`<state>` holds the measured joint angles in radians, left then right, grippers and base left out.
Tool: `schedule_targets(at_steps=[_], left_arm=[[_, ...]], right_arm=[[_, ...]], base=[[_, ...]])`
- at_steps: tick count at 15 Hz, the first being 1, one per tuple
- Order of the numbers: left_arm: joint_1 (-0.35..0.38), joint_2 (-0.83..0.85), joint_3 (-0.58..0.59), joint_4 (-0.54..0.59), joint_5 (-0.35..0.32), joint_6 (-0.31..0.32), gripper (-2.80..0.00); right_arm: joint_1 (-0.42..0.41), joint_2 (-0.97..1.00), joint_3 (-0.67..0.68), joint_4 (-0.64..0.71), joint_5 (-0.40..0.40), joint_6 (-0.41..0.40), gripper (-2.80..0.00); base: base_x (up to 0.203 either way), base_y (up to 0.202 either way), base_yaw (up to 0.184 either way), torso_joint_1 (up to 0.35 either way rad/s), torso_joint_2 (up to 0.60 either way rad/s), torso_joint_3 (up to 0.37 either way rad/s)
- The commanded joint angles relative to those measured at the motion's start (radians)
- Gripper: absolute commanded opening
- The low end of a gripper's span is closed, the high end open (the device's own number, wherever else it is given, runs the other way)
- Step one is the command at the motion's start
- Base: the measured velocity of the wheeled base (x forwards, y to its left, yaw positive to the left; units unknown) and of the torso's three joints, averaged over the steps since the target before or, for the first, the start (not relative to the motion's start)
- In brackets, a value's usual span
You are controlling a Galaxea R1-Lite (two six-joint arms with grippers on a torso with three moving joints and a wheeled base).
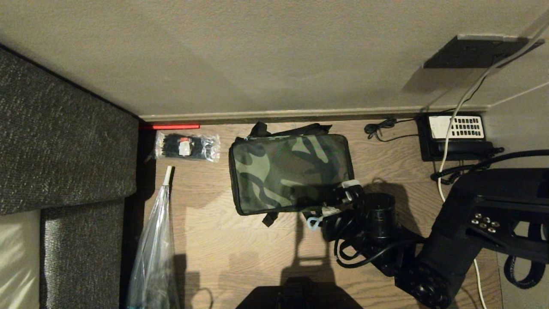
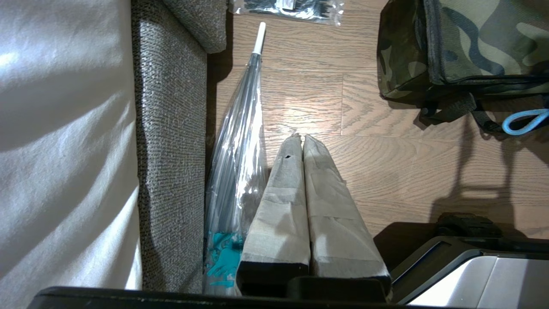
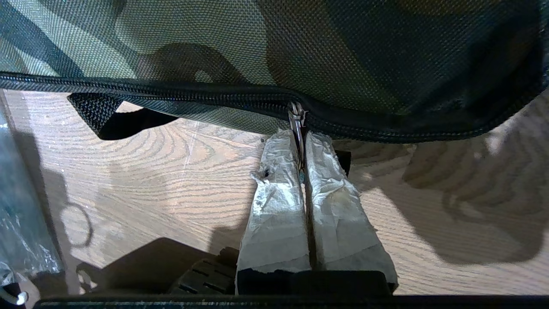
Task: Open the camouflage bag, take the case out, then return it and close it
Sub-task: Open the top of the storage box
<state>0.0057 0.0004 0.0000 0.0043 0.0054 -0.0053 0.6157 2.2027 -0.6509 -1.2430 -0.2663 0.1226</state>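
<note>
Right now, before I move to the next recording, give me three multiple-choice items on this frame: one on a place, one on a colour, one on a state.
1. Where is the right gripper?
A. At the zipper pull on the camouflage bag
B. Over the telephone
C. On the umbrella

2. What colour is the cord loop by the bag's strap?
A. Red
B. Light blue
C. Yellow

3. What state is the bag in?
A. Lid thrown back
B. Lying upside down
C. Lid down, zipper run shut to the left of the pull

Answers: 1 A, the right wrist view shows the fingers pinching the metal pull; 2 B, it shows pale blue in the left wrist view; 3 C, the camouflage top lies flat in the head view.
</note>
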Motion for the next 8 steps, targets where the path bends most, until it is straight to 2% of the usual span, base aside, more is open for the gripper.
schedule_targets(at_steps=[1,8], left_arm=[[0.0,-0.002,0.003,0.0,0.001,-0.001,-2.8],[0.0,-0.002,0.003,0.0,0.001,0.001,-2.8]], right_arm=[[-0.03,-0.008,0.013,-0.006,-0.001,-0.002,-2.8],[-0.132,-0.014,0.016,-0.006,0.032,-0.055,-2.8]], base=[[0.0,0.0,0.0,0.0,0.0,0.0],[0.0,0.0,0.0,0.0,0.0,0.0]])
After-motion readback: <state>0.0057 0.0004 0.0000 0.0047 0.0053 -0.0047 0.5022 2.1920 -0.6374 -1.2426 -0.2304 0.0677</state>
